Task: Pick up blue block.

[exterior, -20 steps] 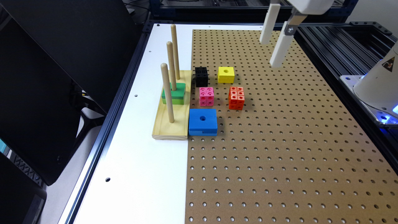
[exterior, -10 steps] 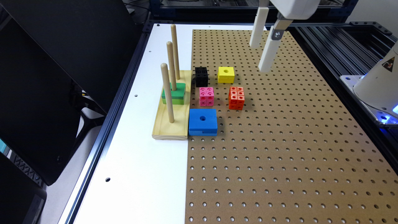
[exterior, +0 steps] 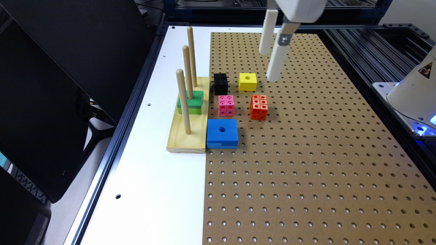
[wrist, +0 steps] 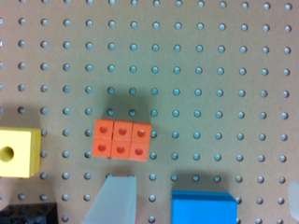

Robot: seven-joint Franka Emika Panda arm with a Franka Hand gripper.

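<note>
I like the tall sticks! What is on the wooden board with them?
The pale wooden base holds three upright wooden pegs. Green square blocks sit stacked around the middle peg. The nearest peg partly hides them, so their hole is not visible.

- I see the blue block (exterior: 222,133) as bright, solid blue, with a dark round hole in its top; my wrist view shows it (wrist: 203,208) a lighter, cyan-tinged blue.
- The yellow block (exterior: 247,81) is plain yellow with one dark hole.
- The orange cube (exterior: 259,107) is orange-red with a grid of round holes.
- The pink cube (exterior: 226,105) is magenta-pink, with holes alike.
- The black cube (exterior: 220,83) is black all over.
- The green blocks (exterior: 190,102) are two shades of green, stacked.
- The peg base (exterior: 188,133) and its pegs are pale natural wood.
- The pegboard (exterior: 306,163) is brown, dotted with regular rows of holes.
- The tabletop (exterior: 150,190) is white.
- The gripper (exterior: 270,64) is white.
</note>
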